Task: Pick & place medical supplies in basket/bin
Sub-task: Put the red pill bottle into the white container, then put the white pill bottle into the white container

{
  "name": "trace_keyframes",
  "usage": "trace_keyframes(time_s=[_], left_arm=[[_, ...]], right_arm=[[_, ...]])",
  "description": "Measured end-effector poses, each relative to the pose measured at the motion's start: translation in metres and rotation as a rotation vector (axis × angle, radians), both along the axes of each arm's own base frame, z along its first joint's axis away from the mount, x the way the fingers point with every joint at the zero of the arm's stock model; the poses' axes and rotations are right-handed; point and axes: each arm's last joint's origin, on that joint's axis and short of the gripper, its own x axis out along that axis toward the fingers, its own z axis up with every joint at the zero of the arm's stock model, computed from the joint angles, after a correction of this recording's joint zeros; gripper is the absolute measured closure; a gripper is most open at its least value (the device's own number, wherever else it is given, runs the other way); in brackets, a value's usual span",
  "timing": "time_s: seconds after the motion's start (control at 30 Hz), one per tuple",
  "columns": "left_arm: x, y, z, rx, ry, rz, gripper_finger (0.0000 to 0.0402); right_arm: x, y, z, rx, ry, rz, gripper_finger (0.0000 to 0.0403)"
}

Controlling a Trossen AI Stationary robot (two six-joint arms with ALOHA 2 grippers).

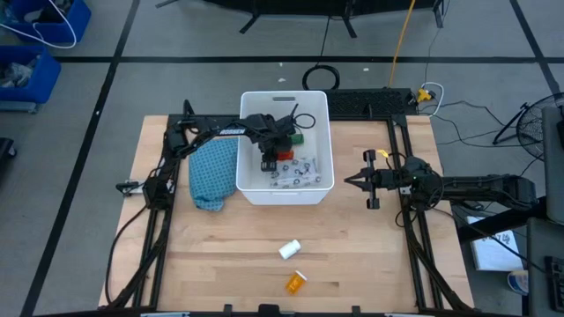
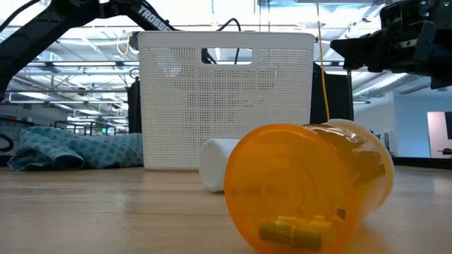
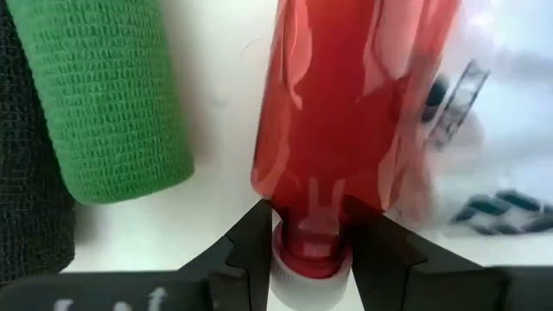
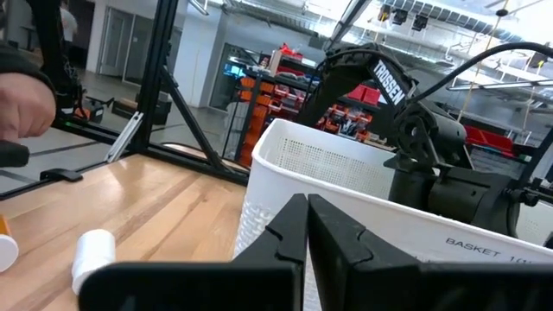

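Note:
The white basket (image 1: pixel 251 106) stands at the table's far middle. My left gripper (image 3: pixel 313 259) reaches down into it, pointing down, and is shut on a red tube (image 3: pixel 354 95). On the basket floor beside the tube lie a green oblong (image 3: pixel 104 95), a black oblong (image 3: pixel 26 173) and a white packet with dark dots (image 3: pixel 484 181). A white bottle (image 1: pixel 290 250) and an orange vial (image 1: pixel 296 283) lie on their sides on the table near its front edge. My right gripper (image 1: pixel 352 180) waits shut, right of the basket and above the table. My left gripper pinches the red tube's narrow neck end (image 3: pixel 311 226), just ahead of its white cap, between its two fingers (image 3: pixel 251 250). The fingers come from above, pointing down, and lie across the tube. The tube is roughly level inside the basket; whether it touches the floor I cannot tell.
A teal patterned cloth (image 1: pixel 214 172) lies bunched against the basket's left wall. A person's hand (image 4: pixel 22 104) shows beyond the table in the right wrist view. Bare wood stretches between the basket and the two items at the front.

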Motion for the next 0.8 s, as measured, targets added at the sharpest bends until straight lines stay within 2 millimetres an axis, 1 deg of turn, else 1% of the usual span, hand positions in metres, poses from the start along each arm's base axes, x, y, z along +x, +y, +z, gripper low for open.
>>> trace_keyframes(time_s=[0.03,0.07,0.1,0.23,0.33,0.4,0.47,0.5,0.57,0.63,0.7,0.8], left_arm=[[0.000,0.000,0.000,-0.001,0.002,0.000,0.0276],[-0.001,0.000,0.000,-0.003,0.004,0.000,0.0264],[-0.001,-0.001,0.000,-0.004,0.006,0.000,0.0246],[-0.002,-0.001,0.000,-0.007,0.017,0.003,0.0146],[-0.002,0.000,0.001,0.013,0.022,0.015,0.0079],[-0.001,0.000,0.001,0.033,0.026,0.017,0.0045],[-0.001,0.000,0.009,0.053,0.027,0.017,0.0024],[0.000,0.000,0.015,0.062,0.024,0.013,0.0017],[0.001,0.000,0.036,0.078,0.005,0.008,0.0013],[0.001,-0.002,0.064,0.104,-0.029,0.003,0.0016],[-0.003,-0.007,0.096,0.141,-0.068,-0.006,0.0024],[-0.013,-0.021,0.142,0.189,-0.140,-0.004,0.0045]], right_arm=[[0.000,0.000,0.000,0.000,0.000,0.000,0.0399],[0.000,0.000,0.000,0.000,0.000,0.001,0.0399],[0.000,0.000,0.000,0.000,0.000,0.002,0.0399],[0.000,0.000,0.000,0.005,0.001,0.005,0.0399],[0.000,0.000,0.000,0.007,0.001,0.005,0.0399],[0.000,0.000,0.000,0.014,0.002,0.007,0.0399],[0.000,0.000,0.000,0.014,0.002,0.007,0.0399],[0.000,0.000,0.000,0.014,0.002,0.007,0.0399],[0.000,0.000,0.000,0.012,0.002,0.007,0.0399],[0.000,0.000,0.000,0.010,0.000,0.006,0.0399],[0.000,0.000,0.000,0.012,-0.003,0.007,0.0399],[0.000,0.000,0.001,0.012,-0.006,0.007,0.0399]])
